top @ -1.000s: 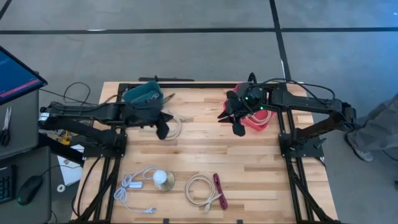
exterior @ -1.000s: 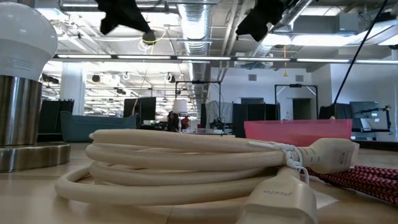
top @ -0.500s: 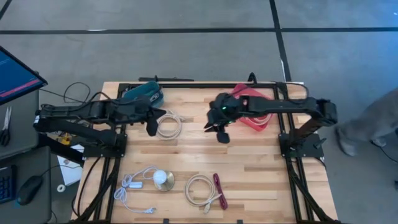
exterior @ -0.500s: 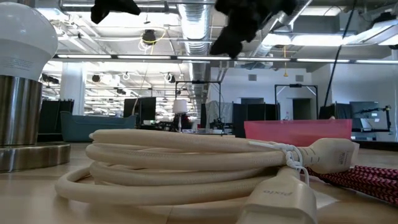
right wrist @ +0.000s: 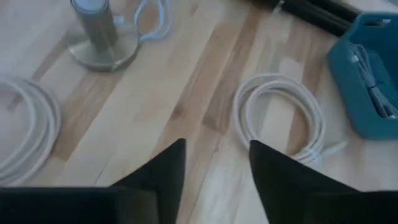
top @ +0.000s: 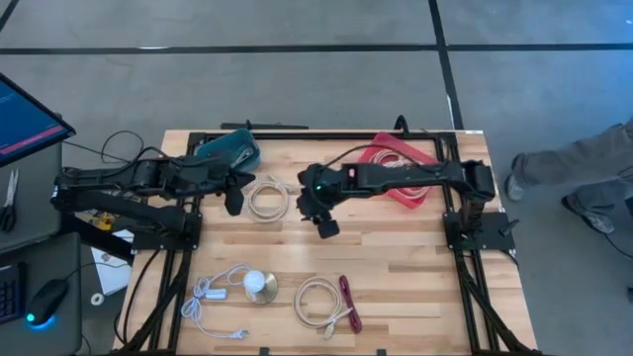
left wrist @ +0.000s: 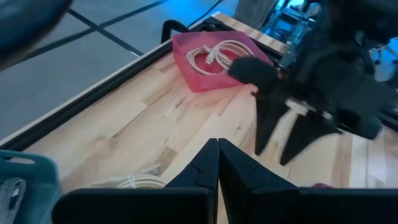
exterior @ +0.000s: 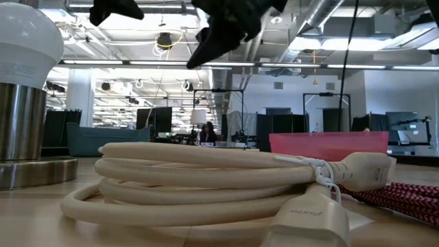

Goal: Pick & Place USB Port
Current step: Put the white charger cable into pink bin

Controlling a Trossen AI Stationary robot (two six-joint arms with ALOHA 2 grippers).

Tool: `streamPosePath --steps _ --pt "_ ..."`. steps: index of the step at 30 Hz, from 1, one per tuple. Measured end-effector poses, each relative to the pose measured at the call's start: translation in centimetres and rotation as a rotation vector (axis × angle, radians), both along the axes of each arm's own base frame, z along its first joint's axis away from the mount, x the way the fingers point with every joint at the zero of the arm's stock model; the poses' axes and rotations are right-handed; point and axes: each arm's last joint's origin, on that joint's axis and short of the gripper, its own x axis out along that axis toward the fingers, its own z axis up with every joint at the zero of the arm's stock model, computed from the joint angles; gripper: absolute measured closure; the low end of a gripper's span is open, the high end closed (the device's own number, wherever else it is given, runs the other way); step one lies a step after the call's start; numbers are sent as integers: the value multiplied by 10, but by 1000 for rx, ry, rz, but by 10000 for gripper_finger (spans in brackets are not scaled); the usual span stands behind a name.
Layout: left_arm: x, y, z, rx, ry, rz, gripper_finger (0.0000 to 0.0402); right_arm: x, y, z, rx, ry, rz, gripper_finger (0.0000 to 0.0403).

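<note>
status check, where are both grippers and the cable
Right gripper open, empty, beside white coiled cable mid-table. Left gripper shut, empty, on the cable's other side. Nothing between.

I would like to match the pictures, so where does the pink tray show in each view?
High view: pink tray at the table's far right, partly under the right arm.
Low view: pink tray right of centre, behind the cream cable coil.
Left wrist view: pink tray at upper centre, holding a white cable.
Right wrist view: not in it.
Shared landmark: the teal bin, at the table's far left, also in the right wrist view.
</note>
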Motion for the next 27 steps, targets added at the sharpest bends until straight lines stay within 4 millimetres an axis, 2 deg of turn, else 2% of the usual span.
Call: streamPosePath --steps 2,4,8,12,14,19,23,27 --pt "-5 0 2 4 -7 7 394 12 3 -5 -37 -10 17 203" --pt "-8 1 4 4 -23 8 396 15 5 -14 -56 41 31 182" --pt "-18 1 7 4 -42 11 395 28 4 -26 -55 67 30 166" --pt "-26 2 10 5 -71 14 395 40 -1 -44 -51 125 23 170" --pt "-30 2 12 4 -85 14 396 50 -3 -48 -52 106 18 179" --pt "-33 2 13 3 -93 14 394 60 -8 -57 -29 159 -17 200" --pt "-33 2 3 -8 9 15 396 64 -14 -42 -3 117 -66 214" --pt "-32 2 -13 -42 182 47 393 57 -25 -12 7 38 -132 228"
